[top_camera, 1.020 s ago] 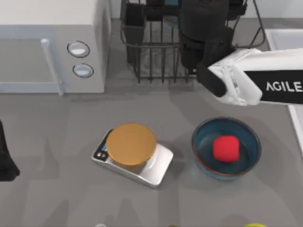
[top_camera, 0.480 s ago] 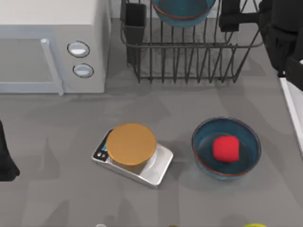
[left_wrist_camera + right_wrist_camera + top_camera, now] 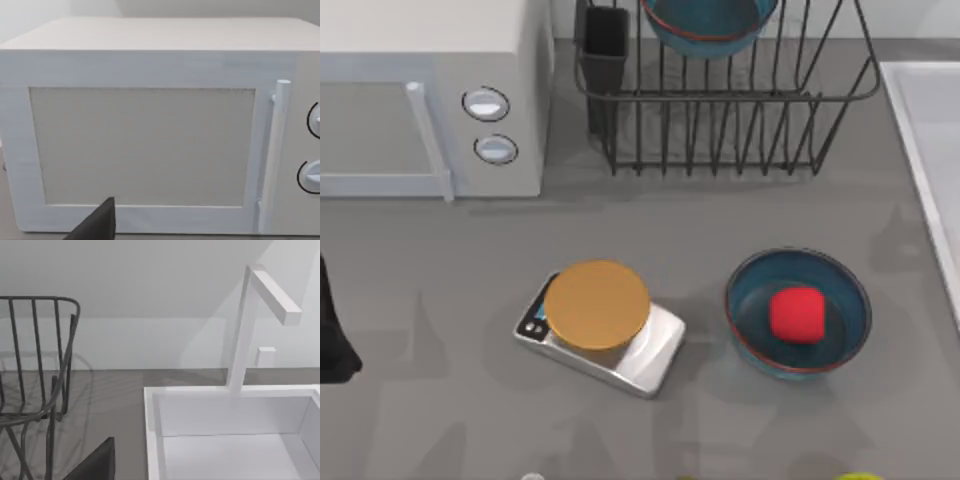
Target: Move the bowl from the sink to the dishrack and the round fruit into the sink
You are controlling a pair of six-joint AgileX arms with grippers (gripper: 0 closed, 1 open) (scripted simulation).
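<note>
While the left arm [image 3: 332, 330] sits as a dark shape at the table's left edge, its wrist view faces the white microwave [image 3: 150, 130], and I cannot tell how its fingers stand. Across the grey table [image 3: 440, 400], the microwave occupies the far left corner. Nearer the front stands a silver kitchen scale [image 3: 620, 350] with a round tan-topped object standing on it. At the back, the dishrack [image 3: 720, 110] holds a teal bowl [image 3: 705, 25] sitting upright among the bars, its hollow turned up; the dark cutlery cup [image 3: 606, 40] is at the rack's left corner. Right of the scale, a second teal bowl [image 3: 750, 310] sits upright, mouth up, with a red block [image 3: 796, 314] resting inside. The sink [image 3: 925, 110] lies along the right edge. From the right wrist view, the sink with its faucet [image 3: 250, 325] appears beside the rack; that hand's state cannot be told.
</note>
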